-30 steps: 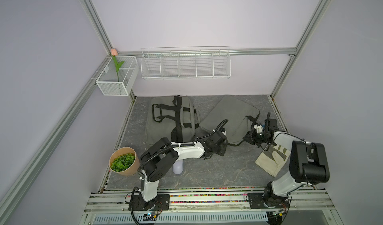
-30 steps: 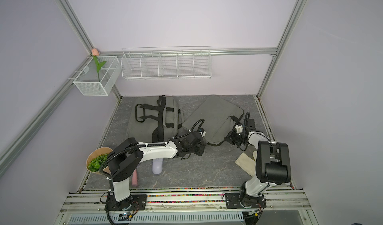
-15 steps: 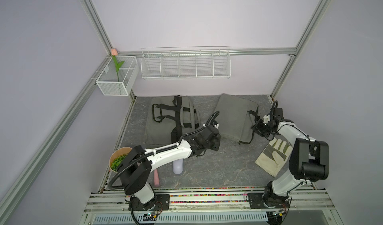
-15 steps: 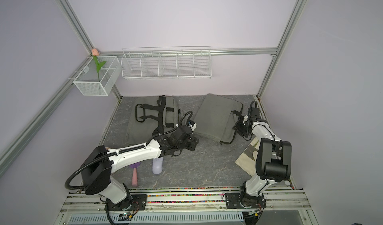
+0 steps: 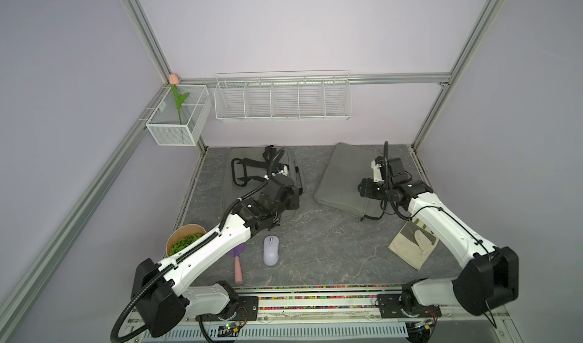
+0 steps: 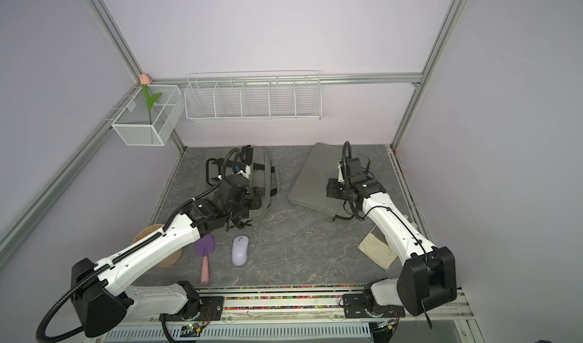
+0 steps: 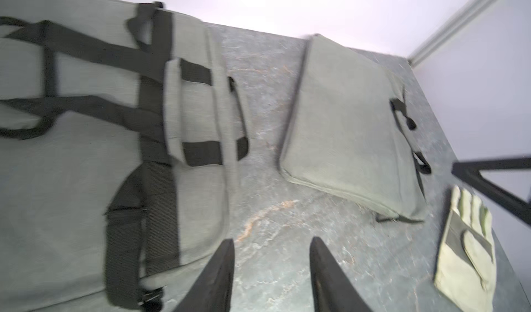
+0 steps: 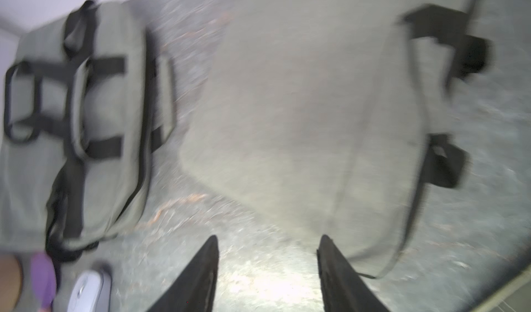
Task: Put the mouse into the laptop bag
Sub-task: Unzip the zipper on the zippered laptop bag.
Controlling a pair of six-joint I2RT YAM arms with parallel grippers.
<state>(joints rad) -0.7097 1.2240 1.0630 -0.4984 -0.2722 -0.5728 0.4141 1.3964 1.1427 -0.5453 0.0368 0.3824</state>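
The lavender mouse (image 5: 271,250) (image 6: 240,250) (image 8: 89,293) lies on the grey table near the front, apart from both arms. The flat grey laptop bag (image 5: 342,180) (image 6: 312,180) (image 7: 344,124) (image 8: 287,109) lies at the back right, and no opening shows. My right gripper (image 5: 362,188) (image 6: 329,188) (image 8: 268,237) hovers open over its near side, holding nothing. My left gripper (image 5: 291,196) (image 6: 257,199) (image 7: 271,240) is open and empty. It hangs by the near right corner of a second grey bag with black straps (image 5: 252,171) (image 7: 86,152).
A pale work glove (image 5: 413,243) (image 7: 471,256) lies at the front right, partly under my right arm. A purple trowel with a pink handle (image 5: 238,262) and a pot of greenery (image 5: 184,240) sit left of the mouse. Wire baskets (image 5: 282,100) hang on the back wall.
Both grippers have opened and let go of the laptop bag, which now lies flat at the back right. My left arm has swung left, uncovering the mouse. My right arm has risen.
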